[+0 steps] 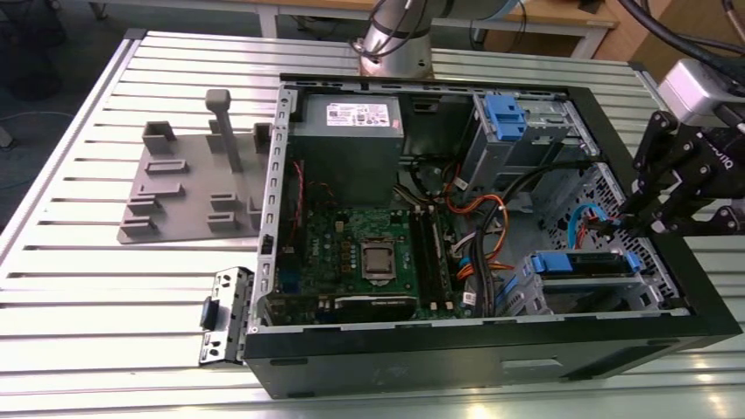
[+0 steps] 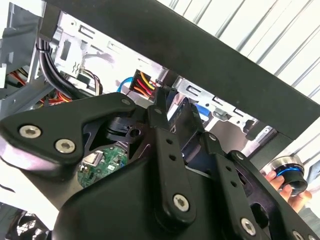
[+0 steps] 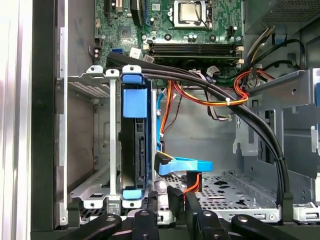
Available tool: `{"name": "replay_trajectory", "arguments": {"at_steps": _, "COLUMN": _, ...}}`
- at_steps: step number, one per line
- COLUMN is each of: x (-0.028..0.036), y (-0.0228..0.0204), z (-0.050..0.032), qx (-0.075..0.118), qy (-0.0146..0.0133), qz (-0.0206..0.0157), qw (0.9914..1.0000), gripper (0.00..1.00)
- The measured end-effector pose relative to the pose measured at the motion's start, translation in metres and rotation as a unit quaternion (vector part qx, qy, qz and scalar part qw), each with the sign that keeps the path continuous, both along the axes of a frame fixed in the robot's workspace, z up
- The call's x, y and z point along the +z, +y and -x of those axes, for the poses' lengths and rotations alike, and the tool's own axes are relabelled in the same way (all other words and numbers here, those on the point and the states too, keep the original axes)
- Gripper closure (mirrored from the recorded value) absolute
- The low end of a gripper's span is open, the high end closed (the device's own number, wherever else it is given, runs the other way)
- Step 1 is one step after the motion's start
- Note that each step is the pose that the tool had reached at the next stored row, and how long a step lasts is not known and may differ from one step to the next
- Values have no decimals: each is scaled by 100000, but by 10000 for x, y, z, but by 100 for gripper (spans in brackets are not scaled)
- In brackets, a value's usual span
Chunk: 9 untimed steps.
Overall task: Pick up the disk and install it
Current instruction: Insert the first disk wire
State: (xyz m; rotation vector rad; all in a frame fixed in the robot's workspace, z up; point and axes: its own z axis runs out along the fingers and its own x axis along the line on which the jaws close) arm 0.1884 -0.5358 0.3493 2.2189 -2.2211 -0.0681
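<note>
In the exterior view, the gripper [image 1: 617,218] reaches into the far end of an open computer case [image 1: 489,353] that lies on the slatted worktop [image 1: 93,305]. It is partly open and holds nothing. The disk [image 1: 582,264] sits in the drive cage [image 1: 599,292] just below the gripper's tip, and a grey stand [image 1: 187,188] lies well apart, outside the case. In the second wrist view, the gripper [image 2: 170,100] points at a bundle of coloured wires [image 2: 142,82] under the case's black edge [image 2: 225,60]. In the first wrist view, the disk [image 3: 134,150] stands on edge in its cage [image 3: 112,150], just ahead of the gripper [image 3: 164,197] and slightly to one side. A blue cable plug [image 3: 182,166] lies directly ahead, near the tip.
</note>
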Motion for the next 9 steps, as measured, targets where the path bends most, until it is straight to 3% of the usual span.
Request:
{"name": "replay_trajectory", "arguments": {"at_steps": 8, "x": -8, "y": 0, "z": 1, "qx": -1, "qy": -1, "qz": 42, "qw": 100000, "gripper": 66}}
{"name": "replay_trajectory", "arguments": {"at_steps": 9, "x": -8, "y": 0, "z": 1, "qx": -3, "qy": -2, "qz": 43, "qw": 100000, "gripper": 73}}
